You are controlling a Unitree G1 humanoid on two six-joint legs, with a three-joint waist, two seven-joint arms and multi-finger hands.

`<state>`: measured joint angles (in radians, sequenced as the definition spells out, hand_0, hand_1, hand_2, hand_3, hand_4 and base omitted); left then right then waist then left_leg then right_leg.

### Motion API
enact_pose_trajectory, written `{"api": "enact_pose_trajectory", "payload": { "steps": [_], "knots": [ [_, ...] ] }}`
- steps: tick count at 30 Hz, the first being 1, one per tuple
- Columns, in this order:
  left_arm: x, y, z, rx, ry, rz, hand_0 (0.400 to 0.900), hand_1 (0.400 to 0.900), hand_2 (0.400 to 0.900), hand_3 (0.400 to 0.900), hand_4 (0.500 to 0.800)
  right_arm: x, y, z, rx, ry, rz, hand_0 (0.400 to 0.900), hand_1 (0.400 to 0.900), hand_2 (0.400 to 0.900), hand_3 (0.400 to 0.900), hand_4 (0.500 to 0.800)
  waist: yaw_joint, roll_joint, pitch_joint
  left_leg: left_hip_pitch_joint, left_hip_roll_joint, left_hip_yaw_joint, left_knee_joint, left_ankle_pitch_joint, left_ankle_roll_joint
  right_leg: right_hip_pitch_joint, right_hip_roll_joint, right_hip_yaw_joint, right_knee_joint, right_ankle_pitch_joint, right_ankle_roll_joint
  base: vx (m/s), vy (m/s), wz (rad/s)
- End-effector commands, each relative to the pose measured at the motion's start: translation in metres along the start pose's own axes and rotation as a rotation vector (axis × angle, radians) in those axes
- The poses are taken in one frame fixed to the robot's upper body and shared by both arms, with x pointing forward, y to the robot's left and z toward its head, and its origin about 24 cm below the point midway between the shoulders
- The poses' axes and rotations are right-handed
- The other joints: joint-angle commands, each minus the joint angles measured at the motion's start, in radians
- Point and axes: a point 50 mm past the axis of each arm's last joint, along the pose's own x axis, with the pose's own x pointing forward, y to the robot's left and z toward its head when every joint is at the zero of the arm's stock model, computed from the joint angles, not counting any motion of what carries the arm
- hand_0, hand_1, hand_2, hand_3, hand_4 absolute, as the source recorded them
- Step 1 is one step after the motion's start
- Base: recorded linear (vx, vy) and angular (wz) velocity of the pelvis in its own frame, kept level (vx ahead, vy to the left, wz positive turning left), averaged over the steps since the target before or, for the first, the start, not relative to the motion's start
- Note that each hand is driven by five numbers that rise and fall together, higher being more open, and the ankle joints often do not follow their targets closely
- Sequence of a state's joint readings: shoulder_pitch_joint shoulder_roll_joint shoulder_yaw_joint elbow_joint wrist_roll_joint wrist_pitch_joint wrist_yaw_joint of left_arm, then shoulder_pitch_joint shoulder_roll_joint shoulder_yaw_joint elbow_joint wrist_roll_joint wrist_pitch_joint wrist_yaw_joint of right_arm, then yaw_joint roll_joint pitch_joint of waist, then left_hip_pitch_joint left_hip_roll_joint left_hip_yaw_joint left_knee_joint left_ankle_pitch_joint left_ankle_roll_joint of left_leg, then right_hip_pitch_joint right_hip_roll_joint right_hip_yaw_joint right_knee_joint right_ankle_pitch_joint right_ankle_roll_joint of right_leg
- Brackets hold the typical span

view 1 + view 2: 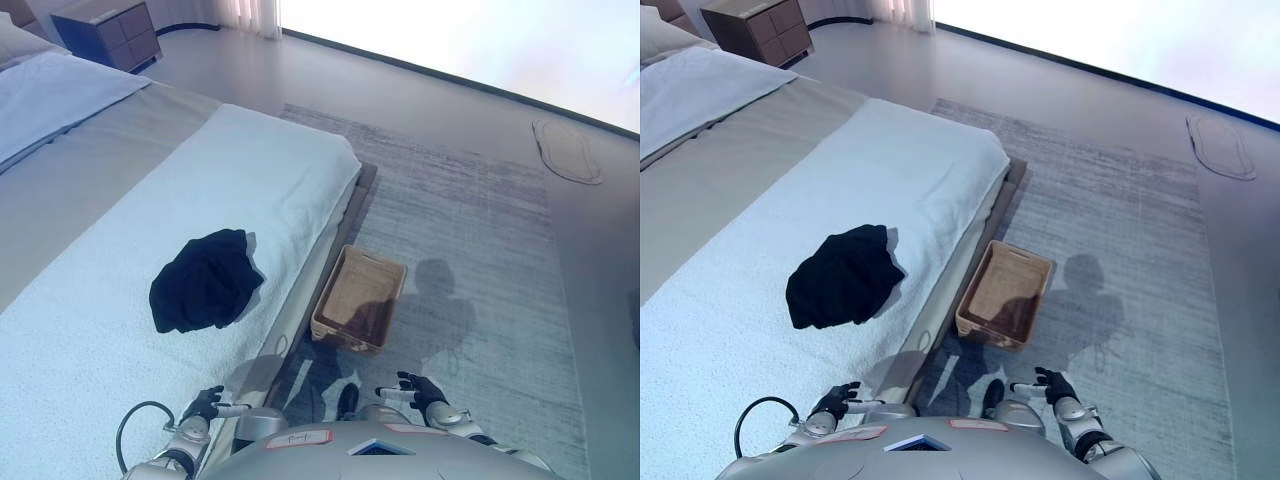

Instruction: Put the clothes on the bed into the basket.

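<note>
Left eye view: we see black clothes point(205, 280) bunched on bed point(120, 220), left of middle. Basket point(358, 300) on rug point(480, 250) beside bed, middle. Left hand point(205, 404) bottom left, right hand point(415, 391) bottom right, both loose, holding nothing.

Right eye view: we see same; nightstand point(758, 30) upper left.

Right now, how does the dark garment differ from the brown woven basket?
The crumpled black garment lies on the bed's pale blanket; the brown woven basket sits on the grey rug beside the bed. The garment is soft and shapeless, the basket rigid, rectangular and empty. Neither is touched by a hand.
</note>
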<state>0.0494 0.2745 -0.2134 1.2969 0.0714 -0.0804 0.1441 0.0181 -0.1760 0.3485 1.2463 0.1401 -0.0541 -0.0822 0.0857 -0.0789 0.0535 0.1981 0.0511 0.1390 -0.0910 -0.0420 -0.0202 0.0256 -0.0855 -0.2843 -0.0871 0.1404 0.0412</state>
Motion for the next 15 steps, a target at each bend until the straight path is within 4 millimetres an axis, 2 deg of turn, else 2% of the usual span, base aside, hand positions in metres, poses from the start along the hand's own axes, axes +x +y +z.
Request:
{"api": "enact_pose_trajectory", "payload": {
  "steps": [1, 10, 15],
  "knots": [
    [0.004, -0.005, 0.034, -0.012, -0.090, 0.000, 0.900, 0.900, 0.900, 0.900, 0.800, 0.004, -0.036, 0.035, -0.036, -0.105, -0.113, 0.900, 0.900, 0.900, 0.900, 0.800, 0.011, 0.053, 0.033, -0.043, -0.079, 0.003, 0.004, -0.028, 0.030, 0.091, 0.034, 0.046, 0.054, -0.102, 0.041, 0.00, 0.000, 0.00],
    [0.004, -0.004, 0.029, 0.016, -0.068, 0.014, 0.900, 0.900, 0.900, 0.900, 0.800, 0.004, -0.035, 0.034, -0.034, -0.101, -0.113, 0.900, 0.900, 0.900, 0.900, 0.800, 0.013, 0.051, 0.030, -0.037, -0.081, 0.005, 0.004, -0.031, 0.030, 0.098, 0.033, 0.045, 0.051, -0.104, 0.040, 0.00, 0.000, 0.00],
    [0.006, 0.004, 0.040, 0.047, -0.110, 0.051, 0.900, 0.900, 0.900, 0.900, 0.800, 0.004, -0.036, 0.035, -0.033, -0.104, -0.120, 0.900, 0.900, 0.900, 0.900, 0.800, 0.011, 0.051, 0.029, -0.033, -0.080, 0.004, 0.004, -0.035, 0.029, 0.101, 0.033, 0.045, 0.049, -0.104, 0.040, 0.00, 0.000, 0.00]
  ]
}}
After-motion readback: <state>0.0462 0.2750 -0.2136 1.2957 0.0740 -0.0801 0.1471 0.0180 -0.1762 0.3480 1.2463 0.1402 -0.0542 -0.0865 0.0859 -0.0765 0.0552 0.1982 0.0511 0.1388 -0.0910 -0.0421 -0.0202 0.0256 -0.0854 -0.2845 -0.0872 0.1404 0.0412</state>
